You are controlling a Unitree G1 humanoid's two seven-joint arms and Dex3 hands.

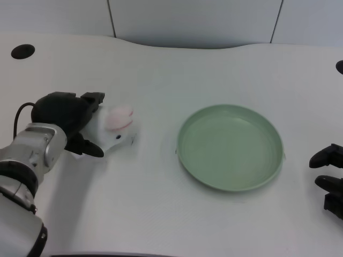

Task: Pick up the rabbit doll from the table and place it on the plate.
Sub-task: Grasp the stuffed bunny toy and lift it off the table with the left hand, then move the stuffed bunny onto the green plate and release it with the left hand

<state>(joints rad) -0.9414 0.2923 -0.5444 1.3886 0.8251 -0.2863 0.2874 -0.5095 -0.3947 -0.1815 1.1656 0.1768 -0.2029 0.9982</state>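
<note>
The small white plush rabbit doll with pink-lined ears lies on the white table, left of centre, and the robot's black many-fingered left hand is wrapped around its rear half — fingers reaching over the far side and another digit tucked under the near side, so the doll looks held between them, though it has not left the tabletop as far as I can tell. The toy looks like a light, squashy thing: fuzzy fabric, stuffed, no hard edges, nothing to break. I'd judge it will give under the fingers rather than slip, and the fluff should offer decent friction; the risk is more that it deforms and sags out of a loose hold than that it skids away. The body is the sensible place to take it, as the hand does now — the floppy pink ears would only bend. A dark dot of an eye shows on the face end, which points toward the plate. The round pale green plate with a raised rim sits well apart to the right, smooth and faintly glossy, likely plastic, shallow enough that the doll can simply be lowered in over the lip. The table surface is matt and plain, with a dark round hole at its far left corner.
</note>
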